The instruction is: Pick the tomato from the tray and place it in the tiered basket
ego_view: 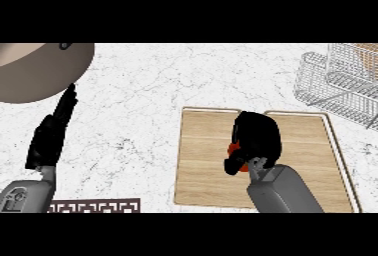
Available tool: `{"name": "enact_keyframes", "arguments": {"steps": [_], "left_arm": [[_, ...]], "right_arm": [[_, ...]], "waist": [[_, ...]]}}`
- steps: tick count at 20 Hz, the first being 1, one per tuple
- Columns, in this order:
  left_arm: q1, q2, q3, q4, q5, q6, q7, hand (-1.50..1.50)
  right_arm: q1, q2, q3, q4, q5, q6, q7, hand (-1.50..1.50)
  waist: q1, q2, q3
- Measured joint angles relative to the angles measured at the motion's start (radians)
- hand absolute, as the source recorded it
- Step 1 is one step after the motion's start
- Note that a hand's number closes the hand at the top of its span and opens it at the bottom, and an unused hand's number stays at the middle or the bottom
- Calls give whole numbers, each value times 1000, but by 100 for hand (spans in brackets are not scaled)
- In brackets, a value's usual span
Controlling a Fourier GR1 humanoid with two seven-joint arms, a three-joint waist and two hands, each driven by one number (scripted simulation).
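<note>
The right hand (255, 140) curls round the tomato (233, 148) over the tray (207, 150); lift straight before swinging toward the basket (336, 80) ahead-right. The left hand (52, 132) rests open.

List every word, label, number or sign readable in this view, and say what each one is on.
None: no readable text shows anywhere.
The wooden tray, the wire tiered basket and the round tan object carry no lettering.
The dark mat shows only a fret pattern, not letters.
A mark on the left forearm is too small to read.
</note>
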Motion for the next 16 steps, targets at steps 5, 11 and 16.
{"name": "enact_keyframes", "arguments": {"steps": [5,11,16], "left_arm": [[-14,-16,-23,-8,-9,-3,6,0],[-16,-20,-19,-5,-16,2,8,0],[-25,-16,-2,13,-18,2,13,0]], "right_arm": [[-157,31,-140,92,-73,-231,63,150],[-375,37,-231,181,46,-439,90,150],[-551,-6,-301,237,124,-474,102,150]], "waist": [[28,7,2],[20,3,0],[3,-1,0]]}}
